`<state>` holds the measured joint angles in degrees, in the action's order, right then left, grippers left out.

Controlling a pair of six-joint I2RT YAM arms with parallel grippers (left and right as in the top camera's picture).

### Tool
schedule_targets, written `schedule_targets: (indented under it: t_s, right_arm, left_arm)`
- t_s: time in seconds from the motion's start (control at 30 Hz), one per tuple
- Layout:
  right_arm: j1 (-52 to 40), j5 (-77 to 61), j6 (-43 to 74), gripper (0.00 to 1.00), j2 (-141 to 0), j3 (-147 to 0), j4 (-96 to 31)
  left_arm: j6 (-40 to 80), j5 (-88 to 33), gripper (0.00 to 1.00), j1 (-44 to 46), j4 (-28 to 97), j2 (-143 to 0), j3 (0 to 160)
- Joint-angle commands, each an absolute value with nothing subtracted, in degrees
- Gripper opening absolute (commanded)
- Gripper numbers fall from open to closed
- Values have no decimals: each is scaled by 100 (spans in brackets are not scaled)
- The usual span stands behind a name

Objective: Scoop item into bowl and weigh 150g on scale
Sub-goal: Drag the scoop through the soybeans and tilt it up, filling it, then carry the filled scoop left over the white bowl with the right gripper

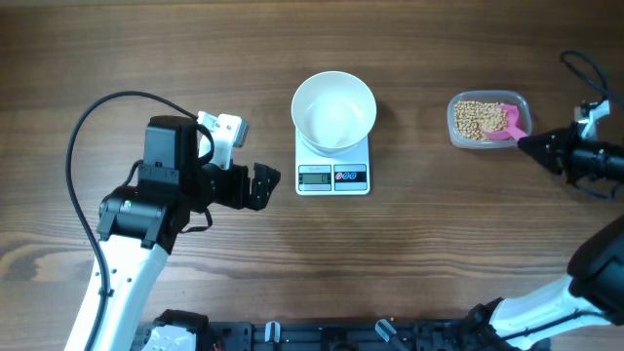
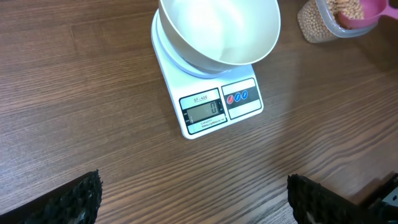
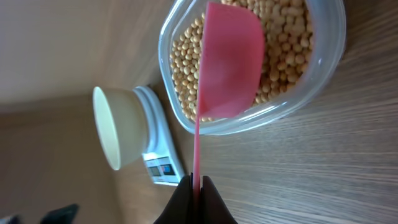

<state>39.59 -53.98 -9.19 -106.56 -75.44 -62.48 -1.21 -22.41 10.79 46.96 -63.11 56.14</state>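
The small round pale-beige beans [image 3: 289, 37] lie loose in the clear rounded plastic tub [image 3: 280, 115], apart from the scale; I judge them hard, light and quick to roll, so they are best scooped, not pinched. My right gripper [image 3: 196, 185] is clenched on the thin handle of the pink plastic scoop [image 3: 230, 62], whose blade rests over the beans; the round white bowl [image 1: 297, 105] sits empty on the small white square scale [image 1: 332, 177]; my left gripper [image 1: 263, 185] hangs released beside it, holding nothing.

White bowl [image 1: 334, 110], white scale [image 1: 332, 177], beige beans [image 1: 475, 119], pink scoop [image 3: 229, 62], brown wood-grain table [image 1: 195, 58].
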Motion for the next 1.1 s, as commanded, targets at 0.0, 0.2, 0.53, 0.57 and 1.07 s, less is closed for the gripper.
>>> schedule_targets:
  t_s: [0.0, 0.2, 0.53, 0.57, 1.07]
  right_arm:
    - [4003, -6276, -1249, 4, -10801, -7524, -6305]
    - [4005, -6416, -1247, 4, -10787, -7524, -6305]
    - [4121, -6576, -1573, 4, -10787, -7524, -6370]
    - [4145, -6692, -1645, 4, -10787, -7524, -6394]
    - [4029, -7832, -2379, 4, -10768, -7526, -7118]
  left_arm:
    - [-126, -2309, 100, 1048, 4698, -6340, 5625]
    - [-126, -2309, 100, 1048, 4698, -6340, 5625]
    - [-126, -2309, 100, 1048, 4698, -6340, 5625]
    - [-126, -2309, 100, 1048, 4698, -6340, 5625]
    - [-126, -2309, 100, 1048, 4698, -6340, 5625]
